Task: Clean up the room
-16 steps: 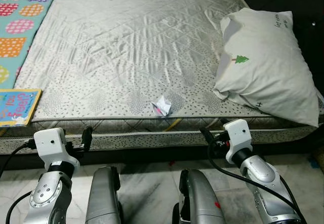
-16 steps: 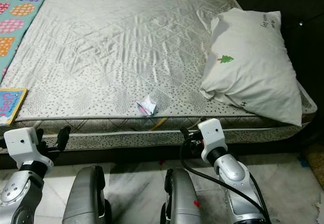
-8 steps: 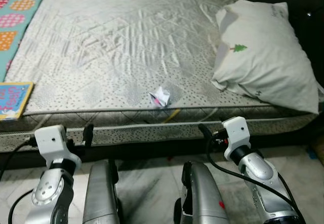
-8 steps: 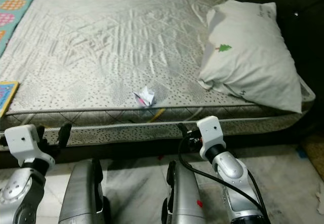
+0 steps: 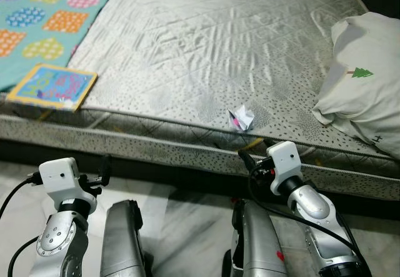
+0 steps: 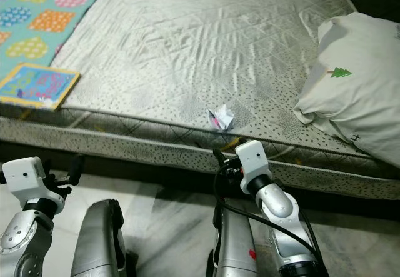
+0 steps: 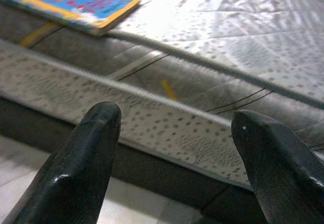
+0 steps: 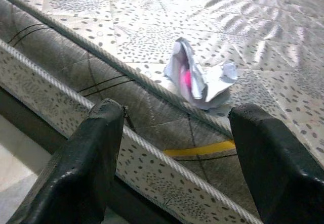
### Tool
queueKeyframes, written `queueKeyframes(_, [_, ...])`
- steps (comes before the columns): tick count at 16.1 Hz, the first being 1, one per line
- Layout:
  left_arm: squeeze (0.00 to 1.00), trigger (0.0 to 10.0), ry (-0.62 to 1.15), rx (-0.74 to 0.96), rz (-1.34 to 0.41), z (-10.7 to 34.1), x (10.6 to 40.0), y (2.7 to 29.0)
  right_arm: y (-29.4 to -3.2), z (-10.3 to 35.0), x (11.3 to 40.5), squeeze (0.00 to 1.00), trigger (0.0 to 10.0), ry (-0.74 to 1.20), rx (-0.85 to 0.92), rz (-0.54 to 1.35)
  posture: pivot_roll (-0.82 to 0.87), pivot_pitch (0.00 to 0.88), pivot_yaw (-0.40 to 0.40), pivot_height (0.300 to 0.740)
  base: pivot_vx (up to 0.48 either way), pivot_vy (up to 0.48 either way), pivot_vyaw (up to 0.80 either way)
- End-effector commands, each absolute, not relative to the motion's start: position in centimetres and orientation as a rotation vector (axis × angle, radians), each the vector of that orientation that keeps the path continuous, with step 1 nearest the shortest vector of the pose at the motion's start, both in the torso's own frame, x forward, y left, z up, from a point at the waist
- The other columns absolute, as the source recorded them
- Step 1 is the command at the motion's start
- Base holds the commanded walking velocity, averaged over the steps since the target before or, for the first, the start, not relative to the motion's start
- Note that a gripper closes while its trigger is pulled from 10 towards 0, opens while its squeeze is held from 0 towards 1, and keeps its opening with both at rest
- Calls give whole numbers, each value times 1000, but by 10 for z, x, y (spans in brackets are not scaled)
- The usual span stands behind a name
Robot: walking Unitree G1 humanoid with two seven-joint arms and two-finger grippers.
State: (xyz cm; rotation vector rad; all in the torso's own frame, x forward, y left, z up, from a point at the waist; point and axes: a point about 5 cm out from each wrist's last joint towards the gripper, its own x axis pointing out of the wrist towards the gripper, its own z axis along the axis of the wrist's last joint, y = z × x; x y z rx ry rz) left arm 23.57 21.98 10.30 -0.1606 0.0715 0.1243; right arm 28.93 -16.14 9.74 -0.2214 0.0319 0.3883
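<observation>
Right wrist view looks along two blunt, matte black fingers spread wide with nothing between them; the right gripper hangs level with the mattress side, just short of it. Straight ahead of the open jaws and a little above them, a crumpled paper wad lies on the mattress top, close to its corded edge. The wad is white and creased into sharp folds, with a pink patch showing in its hollow. Below it, between the jaws in this view, a yellow mark crosses the dark grey side band of the mattress.

The mattress cover is a shiny, pale grey quilted fabric stitched in diamonds, rumpled into fine ripples at its middle and printed with small dark flecks toward the border. A twisted white piping cord runs along the edge.

The left gripper also has its rounded black fingers well apart and empty, facing the mattress side. Beyond and to one side of its jaws, a flat, thin children's book with a yellow border and blue cover rests on the mattress corner, slightly overhanging the edge.

From the head, a plump white pillow with a small green tree print lies far to the right of the right gripper, and a turquoise play mat with coloured dotted patches lies beyond the book. The floor below is pale veined marble.
</observation>
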Motion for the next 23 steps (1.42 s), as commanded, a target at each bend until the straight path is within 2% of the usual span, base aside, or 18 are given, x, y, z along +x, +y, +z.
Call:
queueKeyframes(1, [0,10000,61,-167,116,105,236,218,-171,93,288,0,10000,51,-231,363,-27,152,-79,503,330,0,0])
queueKeyframes(8, [0,10000,52,-172,110,105,239,218,-172,93,292,0,10000,43,-239,359,-25,147,-77,503,367,0,0])
queueKeyframes(14, [0,10000,67,-168,109,102,237,214,-177,91,294,0,10000,55,-252,349,-25,160,-77,503,0,0,0])
queueKeyframes(16, [0,10000,141,-134,107,92,232,217,-176,83,291,0,10000,102,-303,413,-24,166,-77,503,0,0,0])
queueKeyframes(19, [0,10000,163,-127,119,89,217,224,-178,77,287,0,10000,144,-269,454,-15,191,-74,503,0,0,0])
queueKeyframes(23, [0,10000,150,-111,128,95,210,228,-161,94,297,0,10000,74,-226,473,19,226,-61,503,0,0,0])
